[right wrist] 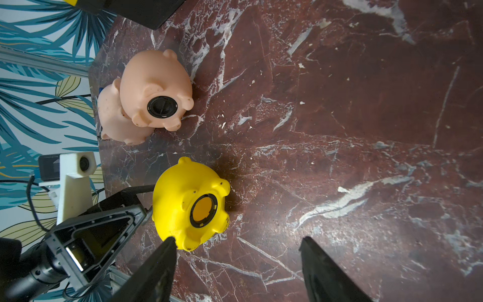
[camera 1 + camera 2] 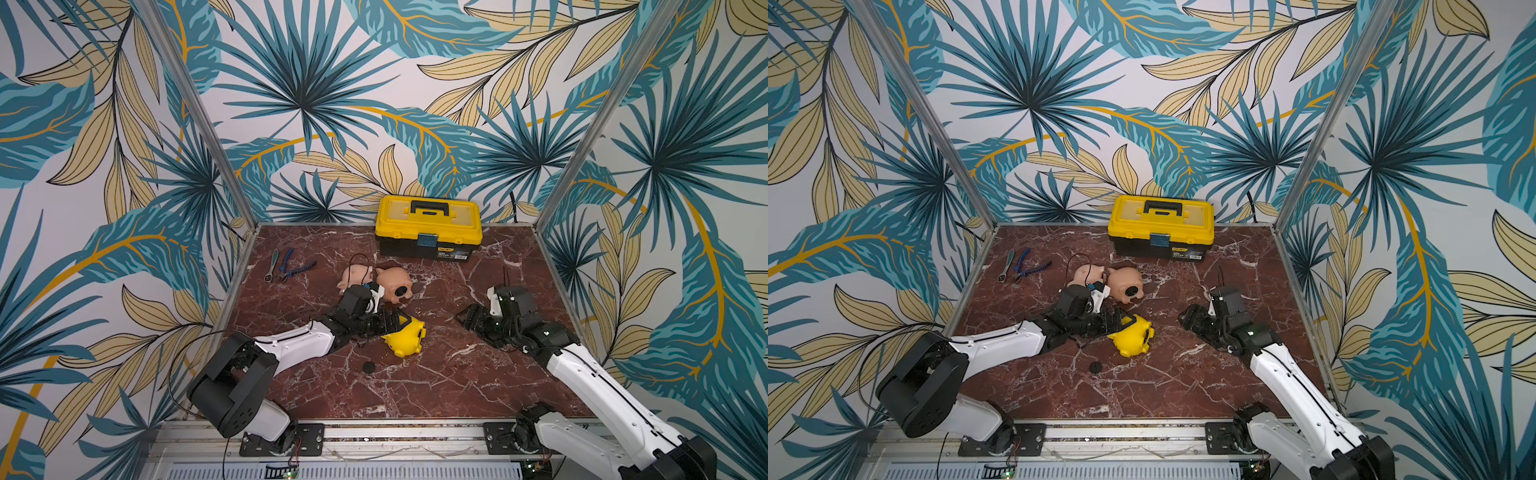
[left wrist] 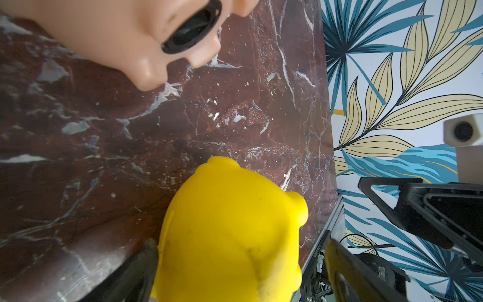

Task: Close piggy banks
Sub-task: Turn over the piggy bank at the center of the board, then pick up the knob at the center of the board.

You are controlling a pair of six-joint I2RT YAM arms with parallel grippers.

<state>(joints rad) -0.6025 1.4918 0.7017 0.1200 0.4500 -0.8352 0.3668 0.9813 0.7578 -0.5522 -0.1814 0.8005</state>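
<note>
While the bright yellow plastic piggy bank (image 2: 405,338) lies sideways mid-table, belly hole unplugged, between the left gripper's (image 3: 240,251) open jaws, the right gripper (image 1: 237,240) gapes empty at three o'clock. Best fetch the black round plug (image 2: 368,367) at seven o'clock, pressing it in squarely. Three pigs, with the peach-pink pig (image 2: 395,282) and pale pink pig (image 2: 356,276) at eleven o'clock; one loose plug.

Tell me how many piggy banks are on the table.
3. The pale pink pig and the peach-pink pig lie side by side before the toolbox; the yellow pig lies nearer the robot. None seems hidden.
</note>
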